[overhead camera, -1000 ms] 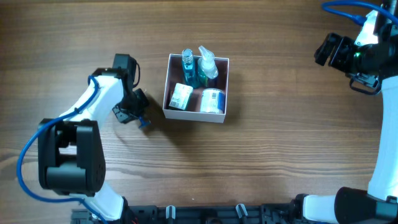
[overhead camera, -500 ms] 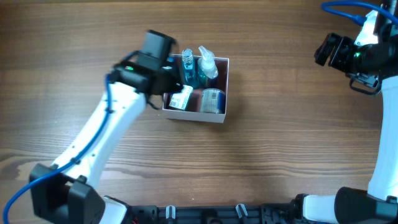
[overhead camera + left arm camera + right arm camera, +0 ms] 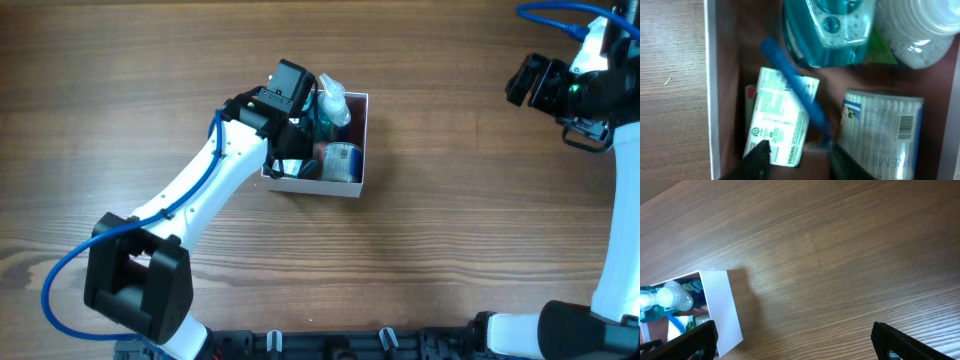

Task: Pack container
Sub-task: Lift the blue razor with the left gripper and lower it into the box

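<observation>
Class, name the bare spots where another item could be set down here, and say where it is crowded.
Free: the wide bare table between the box and the right arm, and the strip in front of the box. Crowded: the box floor, filled by bottles, packets and a blue stick, with the left hand over it.

Overhead, the left arm (image 3: 215,175) covers the left half of the box (image 3: 335,187) — whatever lies there is hidden. The left wrist view is blurred: a blue stick-like thing (image 3: 792,87) cannot be identified, and the bottom edge cuts off all but the tips of the left gripper (image 3: 799,154).
</observation>
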You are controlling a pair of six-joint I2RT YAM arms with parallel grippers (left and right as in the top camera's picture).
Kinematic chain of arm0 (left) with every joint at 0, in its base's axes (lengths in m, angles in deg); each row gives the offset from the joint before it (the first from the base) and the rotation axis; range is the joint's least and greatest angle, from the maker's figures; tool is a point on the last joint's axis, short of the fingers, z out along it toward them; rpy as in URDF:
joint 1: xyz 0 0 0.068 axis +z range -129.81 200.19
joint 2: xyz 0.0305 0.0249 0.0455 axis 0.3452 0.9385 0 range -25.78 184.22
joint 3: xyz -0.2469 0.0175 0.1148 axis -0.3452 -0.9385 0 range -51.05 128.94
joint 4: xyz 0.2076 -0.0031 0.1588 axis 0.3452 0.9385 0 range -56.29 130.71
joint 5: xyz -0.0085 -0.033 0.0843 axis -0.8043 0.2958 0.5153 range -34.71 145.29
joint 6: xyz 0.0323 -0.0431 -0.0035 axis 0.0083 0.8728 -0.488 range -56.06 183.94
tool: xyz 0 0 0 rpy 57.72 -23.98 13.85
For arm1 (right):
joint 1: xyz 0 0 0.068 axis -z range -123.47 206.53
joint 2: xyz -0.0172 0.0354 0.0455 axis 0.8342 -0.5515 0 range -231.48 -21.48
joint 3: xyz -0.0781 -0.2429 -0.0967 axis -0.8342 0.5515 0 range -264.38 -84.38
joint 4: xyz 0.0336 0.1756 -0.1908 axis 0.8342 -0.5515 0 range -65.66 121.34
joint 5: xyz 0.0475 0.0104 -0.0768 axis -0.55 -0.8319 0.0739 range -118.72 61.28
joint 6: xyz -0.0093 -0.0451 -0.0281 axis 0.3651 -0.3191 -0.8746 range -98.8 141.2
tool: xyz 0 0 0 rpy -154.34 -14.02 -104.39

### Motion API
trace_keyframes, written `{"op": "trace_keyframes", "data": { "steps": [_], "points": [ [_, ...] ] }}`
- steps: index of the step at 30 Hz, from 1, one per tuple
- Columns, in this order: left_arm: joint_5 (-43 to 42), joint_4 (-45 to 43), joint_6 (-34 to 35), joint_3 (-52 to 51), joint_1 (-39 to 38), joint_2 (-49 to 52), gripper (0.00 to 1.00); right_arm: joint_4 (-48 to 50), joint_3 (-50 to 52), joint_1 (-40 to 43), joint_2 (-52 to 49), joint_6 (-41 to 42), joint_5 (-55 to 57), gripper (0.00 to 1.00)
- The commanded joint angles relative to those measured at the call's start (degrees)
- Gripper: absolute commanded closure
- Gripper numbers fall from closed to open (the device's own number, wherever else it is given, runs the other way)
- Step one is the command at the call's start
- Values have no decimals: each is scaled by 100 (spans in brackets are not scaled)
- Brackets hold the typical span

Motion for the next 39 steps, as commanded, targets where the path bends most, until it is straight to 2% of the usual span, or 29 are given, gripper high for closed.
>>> {"op": "trace_keyframes", "data": {
  "steps": [1, 4, 9, 13, 17, 22, 30, 39],
  "points": [
    [118, 28, -48, -15, 22, 24, 60, -11, 15, -2, -44, -68, -50, 0],
    [238, 140, -44, -15, 28, -42, 65, -11, 15, -2, -44, -70, -48, 0],
    [1043, 350, 131, -15, 151, -474, 74, -4, 15, -2, -44, -72, -48, 0],
    [1038, 358, 136, -15, 529, -699, 96, 4, 15, -2, -44, -90, -48, 0],
    [992, 415, 640, -55, 1060, -588, 96, 4, 15, -2, -44, -90, -50, 0],
    [280, 350, 732, -249, 1482, -184, 96, 4, 15, -2, -44, -87, -50, 0],
    [-828, 334, 728, -284, 1344, 481, 96, 2, 15, -2, -44, -90, -50, 0],
    [-1209, 339, 708, -284, 1137, 483, 96, 0, 15, -2, -44, -87, -52, 0]
  ]
}}
